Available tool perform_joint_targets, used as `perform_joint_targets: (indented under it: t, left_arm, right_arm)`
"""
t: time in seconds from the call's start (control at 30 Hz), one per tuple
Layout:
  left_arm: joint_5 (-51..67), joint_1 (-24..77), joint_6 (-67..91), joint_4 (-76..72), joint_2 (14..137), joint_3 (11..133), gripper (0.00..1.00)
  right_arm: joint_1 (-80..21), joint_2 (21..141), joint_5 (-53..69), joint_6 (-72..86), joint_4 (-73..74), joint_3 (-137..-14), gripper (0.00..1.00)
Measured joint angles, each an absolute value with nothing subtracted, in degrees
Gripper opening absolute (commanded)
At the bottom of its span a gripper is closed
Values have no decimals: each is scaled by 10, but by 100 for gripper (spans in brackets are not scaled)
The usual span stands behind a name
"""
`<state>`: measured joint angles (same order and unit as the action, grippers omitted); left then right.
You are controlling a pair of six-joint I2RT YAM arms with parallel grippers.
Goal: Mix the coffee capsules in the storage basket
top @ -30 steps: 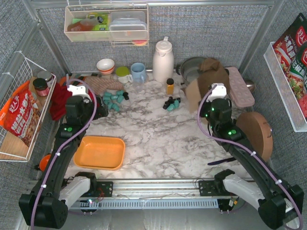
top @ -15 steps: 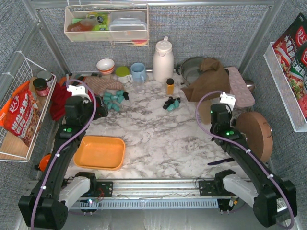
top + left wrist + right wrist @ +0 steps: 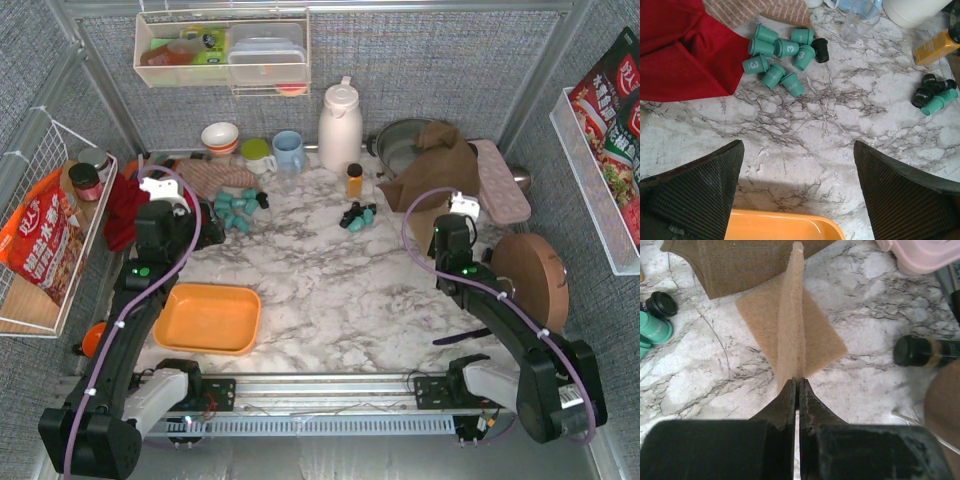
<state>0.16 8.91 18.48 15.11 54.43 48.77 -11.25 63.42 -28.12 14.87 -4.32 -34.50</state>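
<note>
**Loading the basket: left-hand pick**

The left hand (image 3: pixel 799 150) hangs spread over the bench (image 3: pixel 840 130), between the empty basket (image 3: pixel 785 229) and the main cluster of capsules (image 3: pixel 787 48). A smaller group (image 3: pixel 932 96) lies well apart to the right. No capsule is in the basket yet. Lower over one outer capsule, straddle its body and close gently — the neighbours touch and will likely roll. The right hand (image 3: pixel 797 382) is pressed together on a fold of tan cloth (image 3: pixel 790 335) — route the left arm clear of it.

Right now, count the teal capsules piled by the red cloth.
8 teal capsules: three nearest the red cloth, three toward the black capsule, two on the near side. More may hide beneath.
</note>
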Motion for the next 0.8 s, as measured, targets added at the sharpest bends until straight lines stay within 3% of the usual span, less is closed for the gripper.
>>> perform_joint_targets:
  t: [0.17, 0.4, 0.67, 0.8]
  left_arm:
    - [2, 89, 185, 151, 544, 488, 99]
    - [2, 89, 184, 151, 544, 488, 99]
    - [2, 89, 184, 151, 547, 488, 99]
    - [2, 89, 184, 151, 547, 488, 99]
  right_arm:
    - [-96, 667, -254, 161, -83, -337, 2]
    - [-84, 660, -255, 172, -89, -332, 39]
    - [-71, 655, -273, 181, -67, -333, 67]
    - [-71, 639, -284, 183, -36, -345, 74]
